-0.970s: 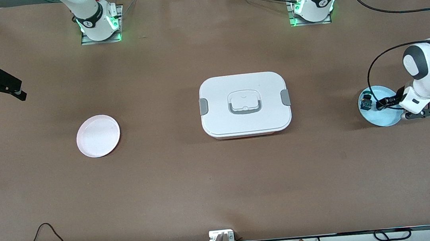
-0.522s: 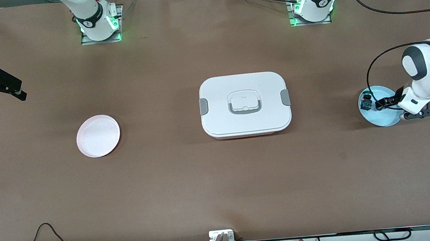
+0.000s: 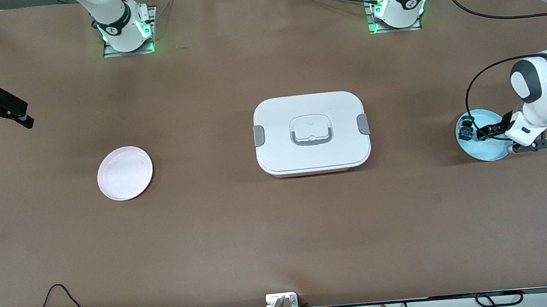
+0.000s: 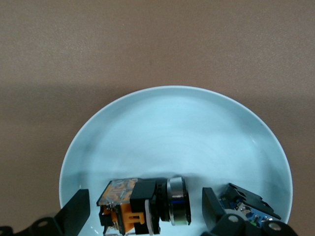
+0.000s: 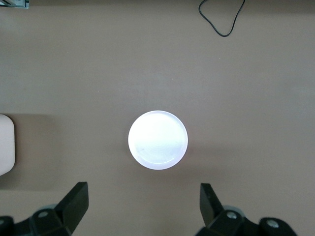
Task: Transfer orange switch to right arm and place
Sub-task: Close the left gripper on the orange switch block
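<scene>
Desk (image 3: 282,234) spans the whole front view, with a closed white lunch box (image 3: 311,133) at its middle, a pink plate (image 3: 124,172) toward the right arm's end and a pale blue plate (image 3: 492,153) toward the left arm's end. Left gripper (image 4: 145,211) hangs low over the blue plate, released, jaws wide on either side of the orange switch (image 4: 142,206), which lies on its side in that plate just beside a blue-and-green component (image 4: 246,206). Right gripper (image 5: 142,206) waits released, high over the pink plate. Closing off-centre could pinch the rounded cap and flip the switch, or nudge its neighbour. Only the left wrist view shows the switch itself; in the front view the gripper hides it.
</scene>
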{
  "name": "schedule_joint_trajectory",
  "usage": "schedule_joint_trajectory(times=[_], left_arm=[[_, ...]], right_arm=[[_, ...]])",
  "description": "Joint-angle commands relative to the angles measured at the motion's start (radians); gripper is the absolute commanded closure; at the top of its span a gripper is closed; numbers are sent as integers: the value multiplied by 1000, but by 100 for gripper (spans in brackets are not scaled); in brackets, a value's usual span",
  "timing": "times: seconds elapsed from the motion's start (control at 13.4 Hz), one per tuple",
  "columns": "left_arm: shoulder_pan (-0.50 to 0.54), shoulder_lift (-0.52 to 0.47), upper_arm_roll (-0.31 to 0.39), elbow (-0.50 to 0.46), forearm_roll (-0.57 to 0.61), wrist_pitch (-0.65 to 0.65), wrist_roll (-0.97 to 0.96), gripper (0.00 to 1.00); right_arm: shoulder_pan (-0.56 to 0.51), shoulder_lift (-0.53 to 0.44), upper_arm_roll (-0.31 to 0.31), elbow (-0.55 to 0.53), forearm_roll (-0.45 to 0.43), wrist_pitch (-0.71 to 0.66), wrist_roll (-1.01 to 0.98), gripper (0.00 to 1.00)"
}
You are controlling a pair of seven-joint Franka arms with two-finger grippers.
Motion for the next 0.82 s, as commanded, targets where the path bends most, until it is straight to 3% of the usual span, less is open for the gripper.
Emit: schedule_joint_trajectory(times=[0.0, 0.15, 0.22, 0.52, 0.67, 0.75], left_arm=[[14, 16, -10, 17, 2, 6, 23, 0], [14, 16, -10, 17, 2, 8, 25, 0], [14, 16, -10, 17, 3, 8, 26, 8], [13, 14, -10, 19, 6, 5, 82, 69], [14, 14, -11, 26, 8, 0, 130, 86], [14, 14, -11, 38, 8, -6, 149, 86]], right_arm=[[-2, -4, 2, 1, 6, 4, 1, 0], [-2, -6, 2, 0, 5, 4, 1, 0], [-2, -4, 2, 0, 6, 5, 1, 0], [-2, -6, 2, 1, 5, 4, 1, 0], [-2, -6, 2, 1, 6, 4, 1, 0], [-2, -4, 2, 1, 5, 4, 1, 0]])
